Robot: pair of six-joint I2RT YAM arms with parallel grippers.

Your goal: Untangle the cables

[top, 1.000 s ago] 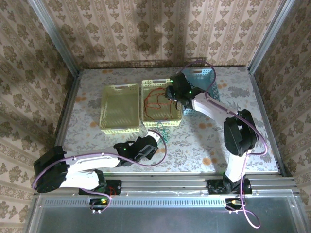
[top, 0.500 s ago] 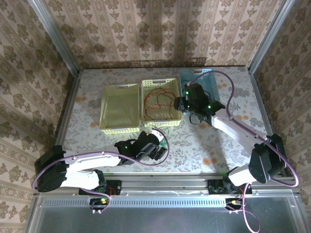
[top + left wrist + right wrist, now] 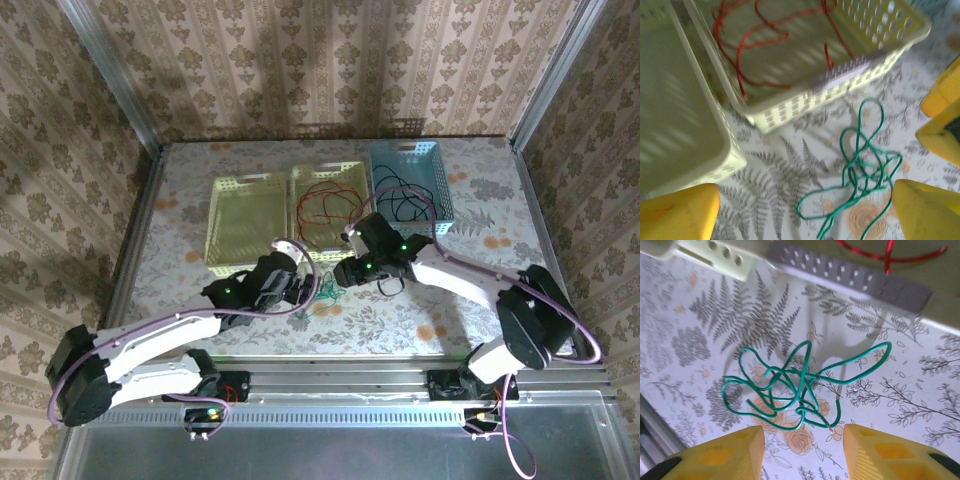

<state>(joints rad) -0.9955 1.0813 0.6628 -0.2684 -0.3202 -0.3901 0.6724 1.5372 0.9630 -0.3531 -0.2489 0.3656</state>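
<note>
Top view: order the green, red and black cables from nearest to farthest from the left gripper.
1. green cable, on the table beside the left gripper.
2. red cable, in the middle yellow basket.
3. black cable, in the blue basket, far right.

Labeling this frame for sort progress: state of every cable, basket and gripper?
green cable: tangled, lying on the table, outside the baskets
red cable: loose loops in the middle yellow basket
black cable: in the blue basket
left yellow basket: upright, no cable visible in it
left gripper: open, holding nothing
right gripper: open over the green cable, holding nothing
</note>
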